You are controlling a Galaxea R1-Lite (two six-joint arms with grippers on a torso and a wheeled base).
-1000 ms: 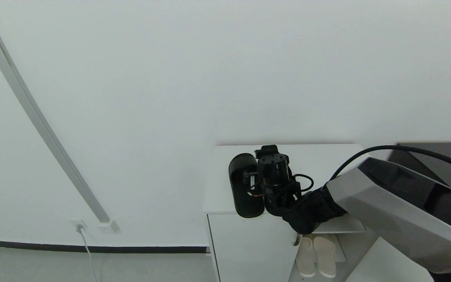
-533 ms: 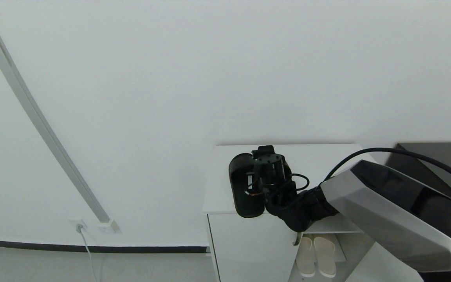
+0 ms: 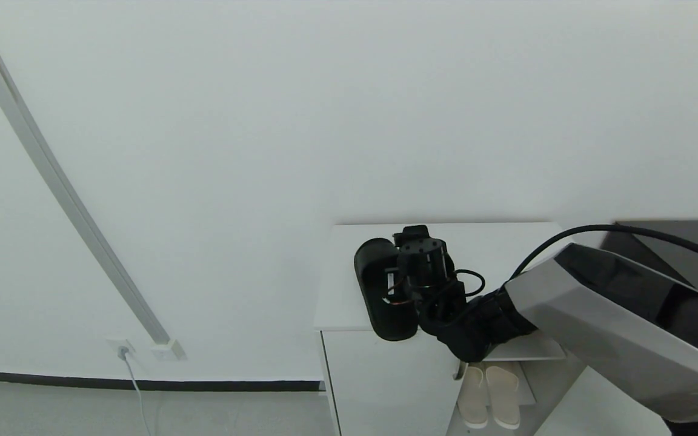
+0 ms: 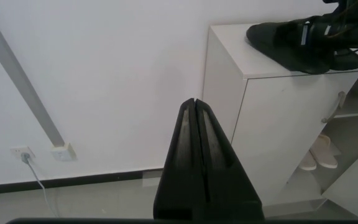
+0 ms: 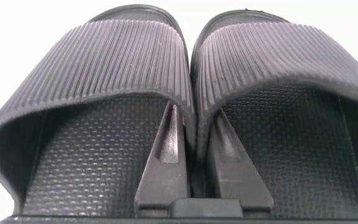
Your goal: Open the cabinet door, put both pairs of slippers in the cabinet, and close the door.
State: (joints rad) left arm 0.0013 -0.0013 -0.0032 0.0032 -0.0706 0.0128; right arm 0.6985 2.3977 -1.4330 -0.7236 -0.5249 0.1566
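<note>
**A:** How would the black slippers [image 5: 185,74] handle?

**B:** I judged them light and soft. The ribbed straps looked like rubber that bends easily, so the pair would be a little floppy when hanging. They lay side by side at the front of the cabinet top [image 3: 506,254], with one end reaching a little over the edge. Whether they rested there or were raised slightly, I could not tell.

**A:** Where was the good place to take hold?

**B:** Where the two straps met. The right gripper [image 5: 193,124] had one finger inside each slipper and was clenched on the two inner strap walls, so both could go as one. It was only a pinch, so I thought one strap might slide out.

**A:** And the left gripper [image 4: 195,124]?

**B:** Its fingers were pressed together on nothing, well apart from the cabinet [image 3: 385,387].

**A:** What was inside the cabinet?

**B:** The right compartment stood open. A pair of pale slippers [image 3: 488,396] sat side by side on a low shelf [image 3: 528,393]. A higher shelf [image 3: 525,351] ran above them, in my judgement a likely place for the black pair.
</note>
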